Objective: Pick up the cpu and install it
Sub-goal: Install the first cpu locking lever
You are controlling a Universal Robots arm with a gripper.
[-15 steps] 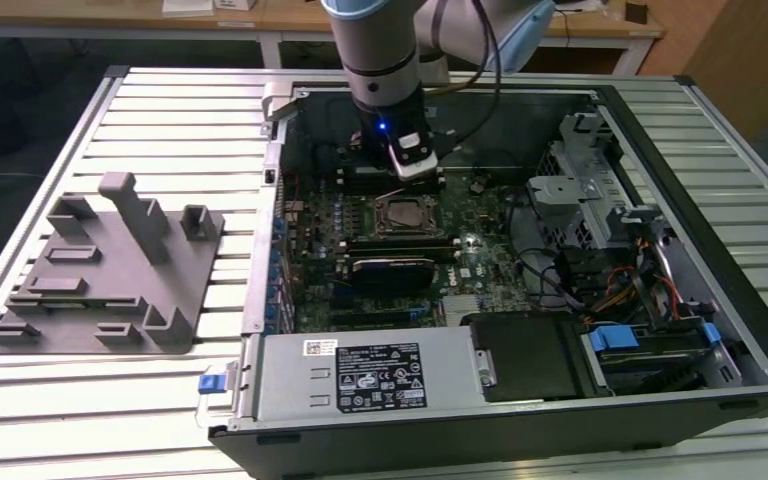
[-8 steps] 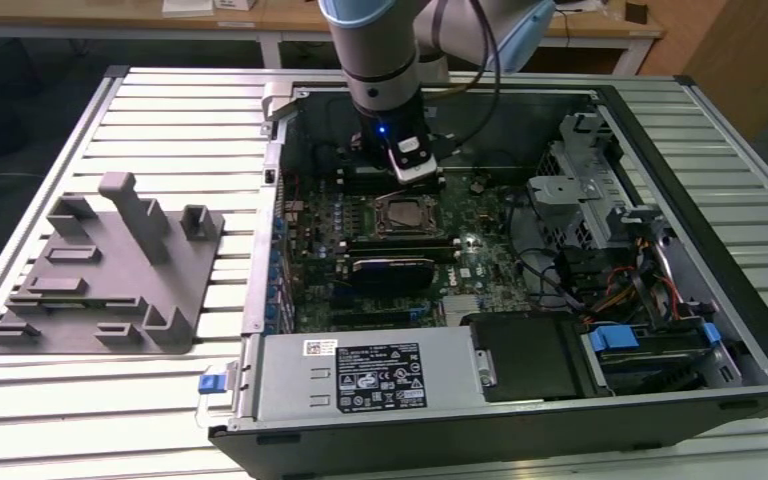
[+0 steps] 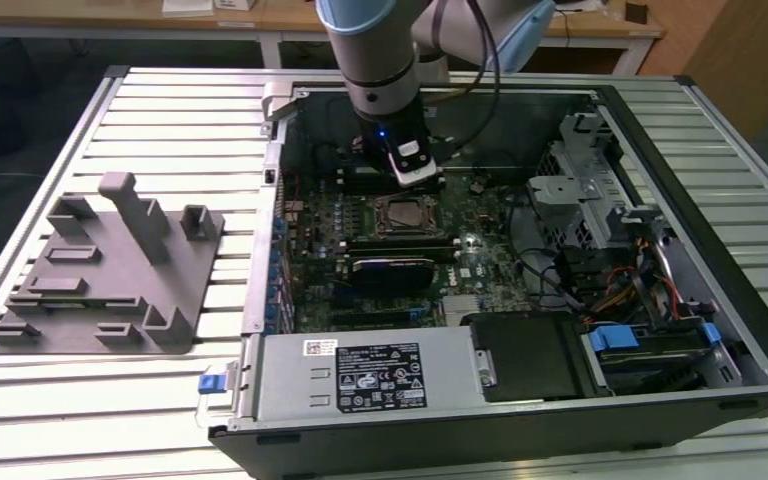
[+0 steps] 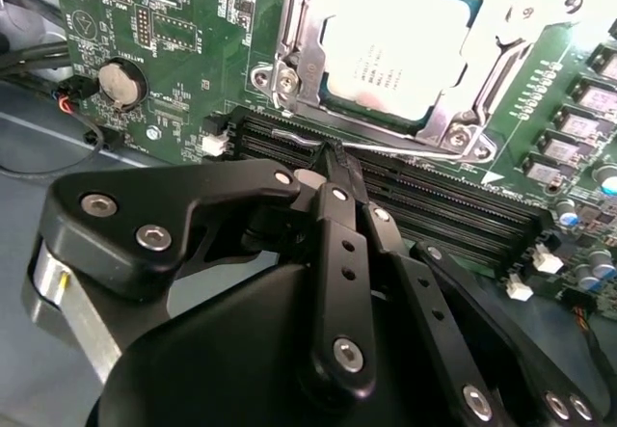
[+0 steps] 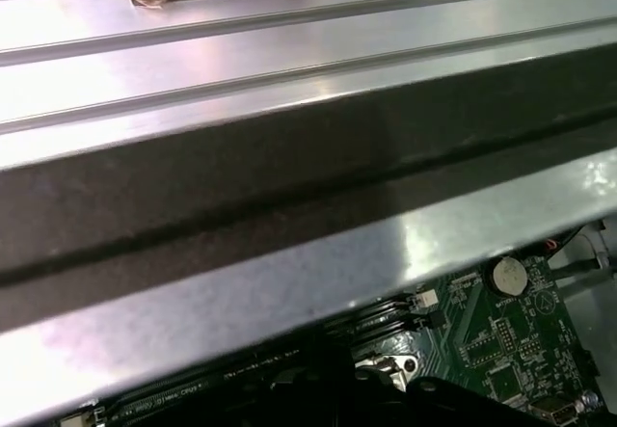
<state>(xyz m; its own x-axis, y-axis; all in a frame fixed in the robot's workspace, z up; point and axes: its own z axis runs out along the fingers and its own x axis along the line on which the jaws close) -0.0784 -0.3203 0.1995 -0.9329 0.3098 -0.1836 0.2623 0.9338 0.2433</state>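
Hovering over the green motherboard (image 4: 174,32), the black gripper (image 4: 333,172) has its fingers pressed together, holding nothing. Just beyond its tips, past the black memory slots (image 4: 453,205), the silvery-grey square cpu (image 4: 400,46) sits in its metal-framed socket (image 4: 289,80).

No print can be made out letter by letter. The power supply (image 3: 357,375) carries a black label (image 3: 381,377) crowded with white lettering and symbols, and beside it a small white sticker (image 3: 319,347) with a red mark. In the second wrist view the cpu (image 4: 400,46) bears several faint grey lines of text, and the motherboard (image 4: 183,22) has tiny white lettering and a triangle sign (image 4: 85,27). In the first wrist view a memory slot (image 5: 183,390) shows a short white marking.
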